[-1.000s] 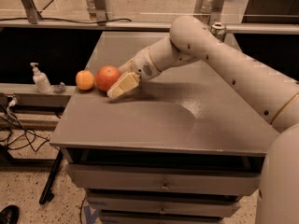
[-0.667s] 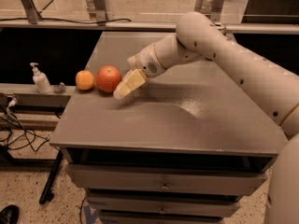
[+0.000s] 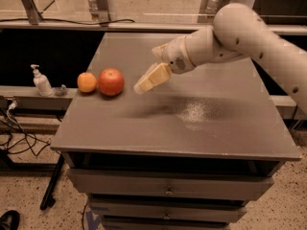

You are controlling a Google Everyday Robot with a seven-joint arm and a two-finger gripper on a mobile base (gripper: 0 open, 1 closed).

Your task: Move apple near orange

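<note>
The red apple (image 3: 111, 82) sits on the grey table top (image 3: 192, 128) near its left edge. The smaller pale orange (image 3: 87, 82) rests right beside it on the left, touching or nearly touching it. My gripper (image 3: 140, 87) hangs just above the table to the right of the apple, a short gap away from it. It holds nothing that I can see. The white arm (image 3: 230, 32) reaches in from the upper right.
A white pump bottle (image 3: 41, 81) stands on a low ledge left of the table. The orange lies at the table's left edge. Drawers (image 3: 168, 190) sit under the top. Cables (image 3: 14, 133) lie on the floor at the left.
My gripper has drawn back to the right and slightly up, away from the apple. The apple and the orange have stayed put.
</note>
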